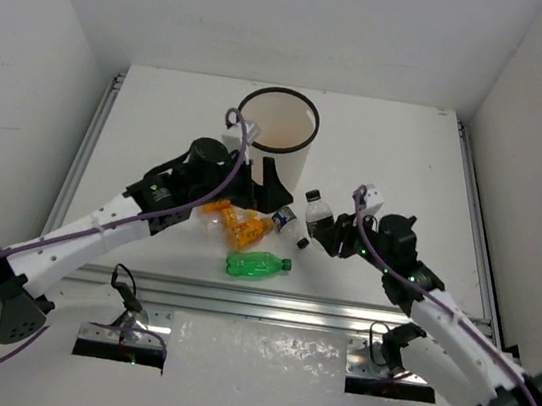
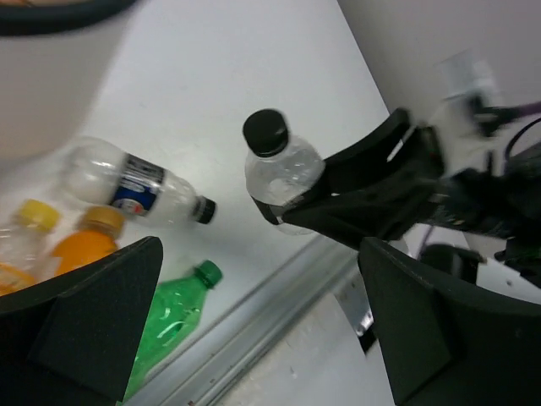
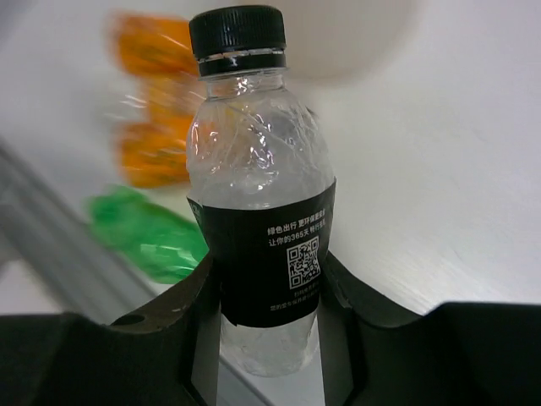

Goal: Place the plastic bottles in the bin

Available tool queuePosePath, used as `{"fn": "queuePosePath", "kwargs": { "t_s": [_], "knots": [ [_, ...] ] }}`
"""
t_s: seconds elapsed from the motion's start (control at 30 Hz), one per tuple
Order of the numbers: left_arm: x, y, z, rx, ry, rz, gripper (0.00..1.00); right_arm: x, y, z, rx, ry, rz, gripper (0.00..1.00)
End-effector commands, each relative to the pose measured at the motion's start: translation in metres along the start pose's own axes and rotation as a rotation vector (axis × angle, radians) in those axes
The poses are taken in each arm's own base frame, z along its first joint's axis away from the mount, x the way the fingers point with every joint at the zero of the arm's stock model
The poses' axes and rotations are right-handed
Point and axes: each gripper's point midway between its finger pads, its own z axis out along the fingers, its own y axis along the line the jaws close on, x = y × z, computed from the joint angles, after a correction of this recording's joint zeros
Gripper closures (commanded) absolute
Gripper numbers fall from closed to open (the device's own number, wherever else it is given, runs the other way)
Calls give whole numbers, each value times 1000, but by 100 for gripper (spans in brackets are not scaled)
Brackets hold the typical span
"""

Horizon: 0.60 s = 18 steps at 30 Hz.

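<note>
Right wrist view puts the clear bottle upright between the fingers of your right hand. The hand presses on the bottle's black label from both sides, cap up. Its base is off the bench.

In the top view the bin sits up and to the left of that hand, at the upper middle of the frame. The carry would run diagonally that way and has to clear the black rim. Your left hand hangs spread wide and empty just below the bin, close to that line, and is the nearer arm to the opening.

Below it lie a second clear bottle, the orange bottles and the green bottle.
</note>
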Motion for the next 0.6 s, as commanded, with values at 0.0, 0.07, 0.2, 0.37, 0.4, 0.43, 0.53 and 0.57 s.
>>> {"fn": "queuePosePath", "kwargs": {
  "t_s": [0.0, 0.07, 0.2, 0.37, 0.4, 0.43, 0.53, 0.57],
  "knots": [
    [-3, -65, 3, 301, -2, 3, 0, -52, 82, -43, -417, -241, -97, 78],
    [6, -78, 10, 348, 26, 12, 0, -54, 104, -62, -537, -250, -102, 78],
    [15, -96, 19, 419, 52, 9, 0, -66, 131, -91, -686, -304, -108, 78],
    [25, -119, 23, 501, 99, 18, 53, -80, 140, -100, -715, -323, -114, 75],
    [29, -118, 26, 494, 117, 19, 87, -85, 141, -102, -716, -334, -116, 71],
    [28, -120, 27, 495, 120, 22, 95, -87, 141, -103, -713, -341, -118, 66],
    [25, -110, 30, 421, 126, 26, 100, -99, 130, -99, -615, -371, -73, 2],
    [20, -106, 31, 384, 111, 25, 100, -95, 122, -94, -563, -340, -46, 1]
  ]
}}
